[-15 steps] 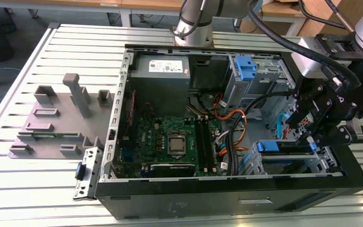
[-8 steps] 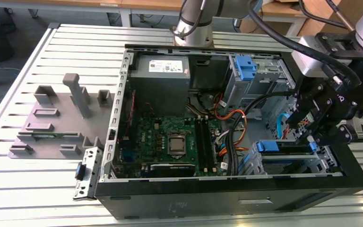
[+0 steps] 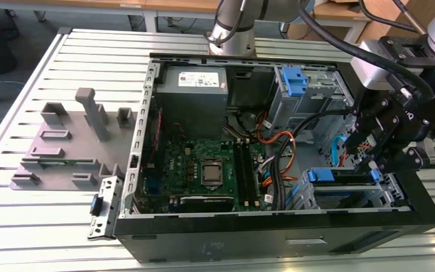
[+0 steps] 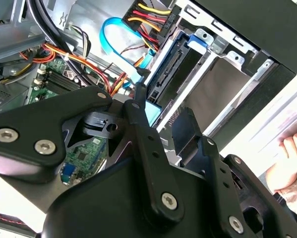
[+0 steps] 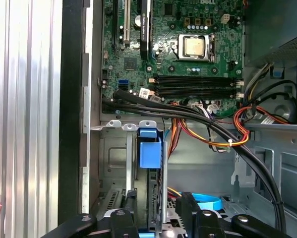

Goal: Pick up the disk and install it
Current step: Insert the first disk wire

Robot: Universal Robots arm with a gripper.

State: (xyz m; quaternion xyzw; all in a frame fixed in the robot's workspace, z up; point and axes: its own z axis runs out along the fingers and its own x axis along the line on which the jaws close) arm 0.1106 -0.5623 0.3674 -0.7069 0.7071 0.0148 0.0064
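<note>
The disk [image 3: 344, 177] stands on edge in the drive cage [image 3: 369, 198] at the case's front corner, on the exterior view's right; its long axis runs down into the bay, blue carrier tab [image 5: 149, 151] facing the motherboard [image 5: 188, 49]; the gripper [image 5: 155, 210] straddles its upper edge, fingers [image 5: 130, 206] narrowly parted, though whether they pinch it cannot be told. The likely risk is jamming on the cage rails if tilted, or snagging the cables [image 5: 212, 131] just beside.

Open computer case [image 3: 278, 226] — green motherboard [image 3: 202, 167], grey power supply [image 3: 193, 79] — beside grey fixture block [image 3: 66, 147].
</note>
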